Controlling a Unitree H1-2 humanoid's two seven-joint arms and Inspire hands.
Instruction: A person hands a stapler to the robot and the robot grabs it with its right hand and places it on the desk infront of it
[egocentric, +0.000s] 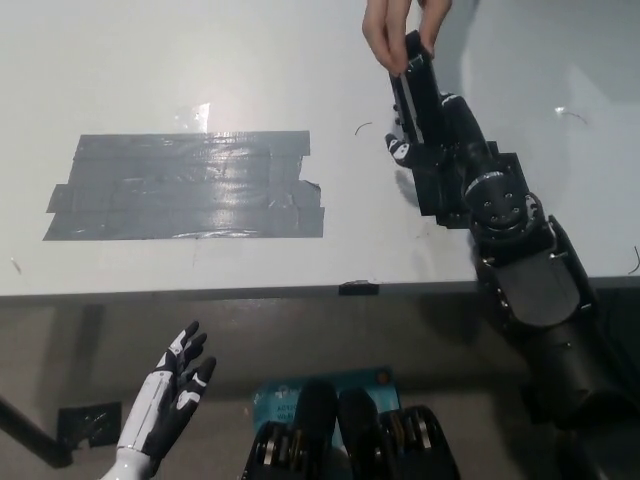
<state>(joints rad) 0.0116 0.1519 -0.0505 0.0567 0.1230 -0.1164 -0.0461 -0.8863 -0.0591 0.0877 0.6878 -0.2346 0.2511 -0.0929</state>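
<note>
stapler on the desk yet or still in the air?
In the air. The person's hand pinches the stapler at its top end and the right hand wraps its lower part. Left hand open, below the desk.

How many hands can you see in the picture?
3: the robot's white left hand hangs open at lower left below the desk edge; its black right hand is closed around the stapler; a person's hand grips the stapler's top.

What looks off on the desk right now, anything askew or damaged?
Nothing is spilled or broken. The grey tape patch on the desk is laid unevenly, with ragged, stepped ends. The stapler is mid-handover between the person's hand and the right hand. The left hand rests open below the desk edge.
</note>
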